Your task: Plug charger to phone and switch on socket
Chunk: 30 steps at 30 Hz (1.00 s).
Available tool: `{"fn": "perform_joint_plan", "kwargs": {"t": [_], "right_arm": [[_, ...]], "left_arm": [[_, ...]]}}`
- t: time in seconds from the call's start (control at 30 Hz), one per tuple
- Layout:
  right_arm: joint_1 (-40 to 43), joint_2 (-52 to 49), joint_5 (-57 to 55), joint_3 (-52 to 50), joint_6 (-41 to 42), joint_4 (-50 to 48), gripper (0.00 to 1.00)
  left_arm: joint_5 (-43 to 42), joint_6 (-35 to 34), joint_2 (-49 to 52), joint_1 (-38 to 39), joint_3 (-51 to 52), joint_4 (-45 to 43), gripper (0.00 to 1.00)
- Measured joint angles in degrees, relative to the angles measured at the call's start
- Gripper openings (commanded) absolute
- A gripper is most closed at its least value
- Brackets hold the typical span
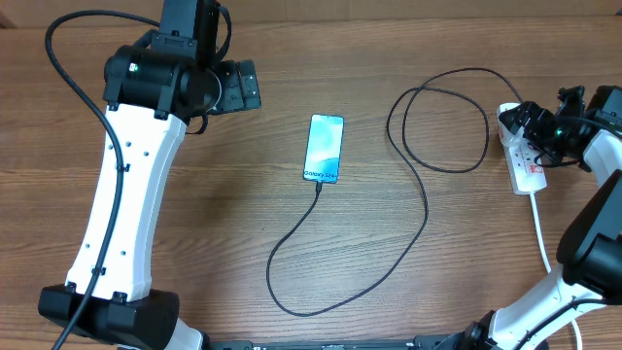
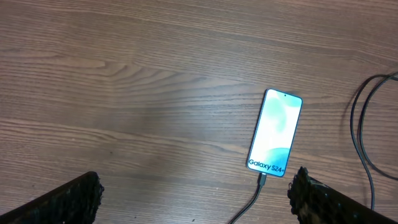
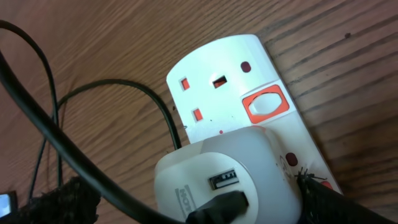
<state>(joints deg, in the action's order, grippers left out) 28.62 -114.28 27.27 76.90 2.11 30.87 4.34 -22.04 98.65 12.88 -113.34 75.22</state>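
The phone [image 1: 325, 148] lies flat mid-table with its light-blue screen lit; it also shows in the left wrist view [image 2: 275, 130]. The charger cable [image 1: 426, 209] has its tip in the phone's bottom edge [image 2: 262, 182]. It loops right to the socket [image 1: 526, 163]. In the right wrist view the white socket [image 3: 230, 81] carries a white adapter [image 3: 205, 177] with the cable's black plug [image 3: 217, 208] in it. A red-framed switch [image 3: 266, 106] sits beside the adapter. My right gripper [image 3: 196, 202] is open, its fingers either side of the adapter. My left gripper [image 2: 196, 196] is open and empty, above the table left of the phone.
The socket's white cord [image 1: 540, 228] runs down toward the right arm's base. The black cable makes a wide loop [image 1: 442, 122] between the phone and the socket. The left arm [image 1: 126, 194] spans the table's left side.
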Motion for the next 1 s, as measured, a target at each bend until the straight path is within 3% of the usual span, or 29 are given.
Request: {"fn": "perform_joint_plan", "kwargs": {"t": [1.0], "right_arm": [[-0.5, 0.0, -2.3, 0.3, -0.1, -0.4, 0.96]], "left_arm": [[0.0, 0.0, 0.0, 0.0, 0.0, 0.0, 1.0]]}}
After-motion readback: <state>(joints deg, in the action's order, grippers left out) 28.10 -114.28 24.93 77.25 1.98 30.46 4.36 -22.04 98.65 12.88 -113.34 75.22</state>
